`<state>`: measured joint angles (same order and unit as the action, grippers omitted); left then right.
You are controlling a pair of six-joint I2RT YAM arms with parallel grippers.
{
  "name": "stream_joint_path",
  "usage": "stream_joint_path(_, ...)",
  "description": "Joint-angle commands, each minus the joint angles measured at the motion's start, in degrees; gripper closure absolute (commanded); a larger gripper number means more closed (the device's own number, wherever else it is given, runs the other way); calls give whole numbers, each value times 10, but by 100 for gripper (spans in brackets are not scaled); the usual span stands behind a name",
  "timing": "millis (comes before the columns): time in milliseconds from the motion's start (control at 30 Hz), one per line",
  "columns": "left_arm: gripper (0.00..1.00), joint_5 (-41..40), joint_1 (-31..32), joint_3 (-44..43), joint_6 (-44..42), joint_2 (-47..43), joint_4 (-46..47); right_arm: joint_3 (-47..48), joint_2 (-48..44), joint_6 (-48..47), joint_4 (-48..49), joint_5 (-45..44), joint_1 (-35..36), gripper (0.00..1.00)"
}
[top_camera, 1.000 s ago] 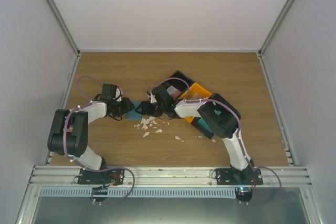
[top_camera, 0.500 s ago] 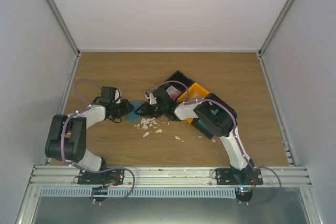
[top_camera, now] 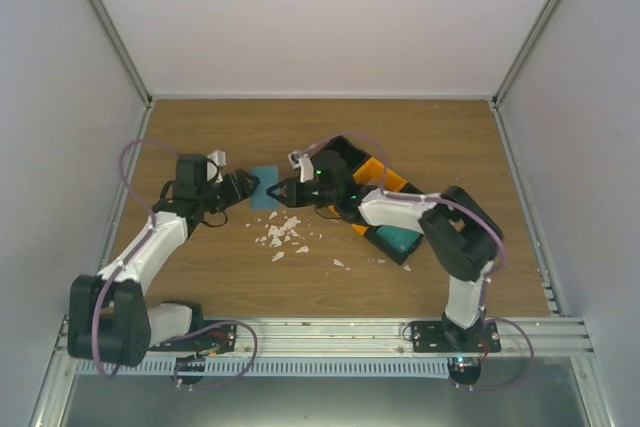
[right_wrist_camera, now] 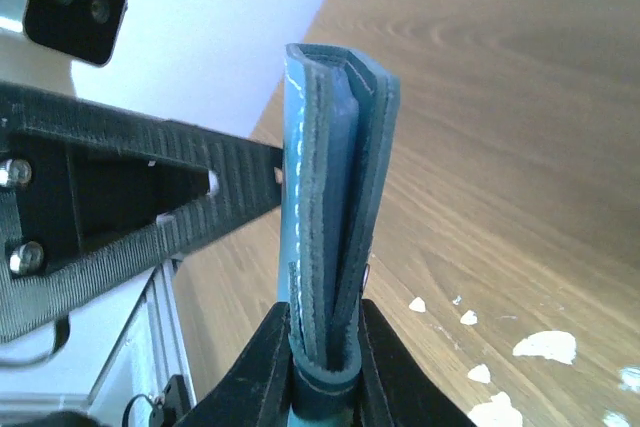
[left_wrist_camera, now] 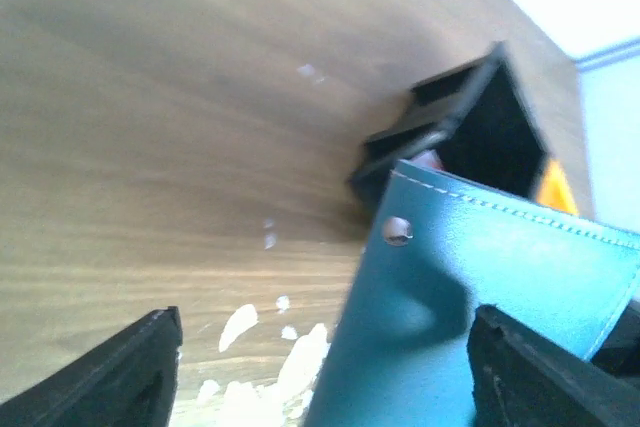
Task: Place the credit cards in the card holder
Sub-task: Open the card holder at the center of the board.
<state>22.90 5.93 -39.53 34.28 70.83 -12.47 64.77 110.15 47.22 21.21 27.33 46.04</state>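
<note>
My right gripper (right_wrist_camera: 325, 339) pinches the flat teal-blue leather card holder (right_wrist_camera: 335, 187) tight above the wooden counter (right_wrist_camera: 520, 97). My left gripper (left_wrist_camera: 320, 372) stands wide open beside it.

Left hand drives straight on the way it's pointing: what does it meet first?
The card holder, pinched in the right hand, sits right ahead of the open left hand; gap unclear.

The wood-grain bench (top_camera: 430, 132) carries a scatter of irregular white scraps (top_camera: 283, 235) near its middle and, to their right, a black open box (top_camera: 350, 150), an orange container (top_camera: 388, 175) beside it and a green-teal block (top_camera: 400, 242).
</note>
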Motion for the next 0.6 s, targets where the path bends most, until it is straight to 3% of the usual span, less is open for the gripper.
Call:
stream_joint_path(0, 15, 70, 2, -46, -28, -71, -6, -52, -109, -101, -9, 33, -45, 100)
stream_joint_path(133, 2, 176, 3, -76, -54, -119, 1, -84, -193, -197, -45, 130, -90, 99)
stream_joint_path(233, 1, 245, 3, -104, -50, -117, -11, -87, -249, -279, -80, 168, -107, 99)
stream_joint_path(367, 1, 358, 8, -111, -38, -124, 42, -76, -296, -361, -106, 222, -110, 100)
stream_joint_path(467, 1, 373, 14, -126, -41, -137, 40, -55, -311, -407, -132, 244, -109, 100)
stream_joint_path(567, 1, 354, 14, -152, 20, -153, 14, -23, -313, -464, -159, 188, -101, 100)
